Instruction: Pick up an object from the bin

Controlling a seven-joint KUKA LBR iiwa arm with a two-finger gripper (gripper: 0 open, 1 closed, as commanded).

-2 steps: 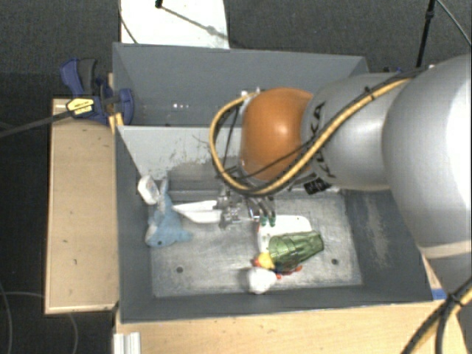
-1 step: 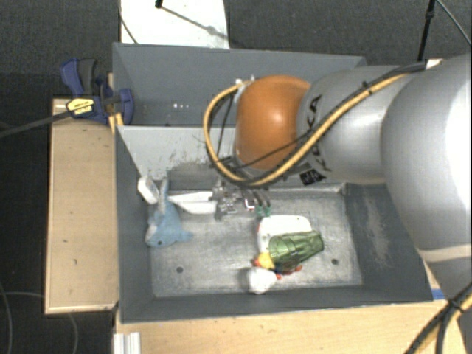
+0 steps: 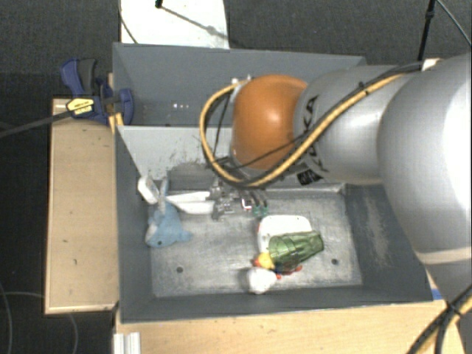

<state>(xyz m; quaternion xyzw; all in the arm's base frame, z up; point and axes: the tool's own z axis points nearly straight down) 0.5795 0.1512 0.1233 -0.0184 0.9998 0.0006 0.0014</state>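
Arm [image 3: 383, 146] in from right, orange wrist cover [image 3: 267, 120] up top. Gripper [image 3: 236, 203] low beneath it, seemingly pointing to the left.

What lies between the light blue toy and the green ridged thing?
In the camera view, bare bin floor, from the light blue toy to the white pad by the green ridged thing.

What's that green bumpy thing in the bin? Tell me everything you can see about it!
The green ribbed thing is dark green, with ridges running along it; I cannot tell what it is made of. It lies on its side near the front of the bin, partly on a flat white rounded piece. A small red and yellow thing touches its left end. The gripper is apart from it, farther back and left.
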